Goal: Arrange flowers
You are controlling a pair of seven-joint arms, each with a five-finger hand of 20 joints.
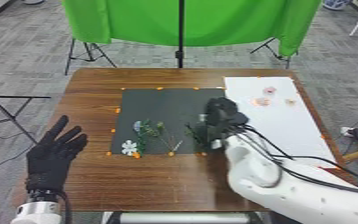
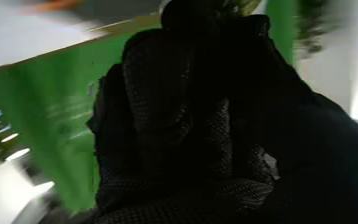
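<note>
White and bulky, the right arm (image 1: 286, 187) is stretching over the near right part of the brown wooden bench (image 1: 158, 190). Its black-gloved right hand (image 1: 222, 117) is hovering around the right edge of a dark sheet (image 1: 171, 107), close to where a white sheet (image 1: 286, 127) is beginning. It is closed, gripping a green sprig. A small yellow-green piece (image 2: 248, 6) is showing at the far end of that hand in the right wrist view.

On the left, the left hand (image 1: 51, 156) is hanging open near the left side of the bench, its fingers spreading apart.

The flowers are lying in two groups. On the near left part of the dark sheet, a white flower (image 1: 129, 147) is resting near the corner, with a bluish flower (image 1: 138, 126) farther off and green sprigs (image 1: 160, 129) and thin stems (image 1: 168, 143) lying to the right. On the far part of the white sheet, a pink flower (image 1: 270, 90), a peach flower (image 1: 262, 101) and a beige flower (image 1: 291, 102) are sitting near one another.

Small orange pieces (image 1: 136, 155) are dotting the dark sheet's edges. Beyond the bench, a green cloth (image 1: 140, 25) is hanging.
</note>
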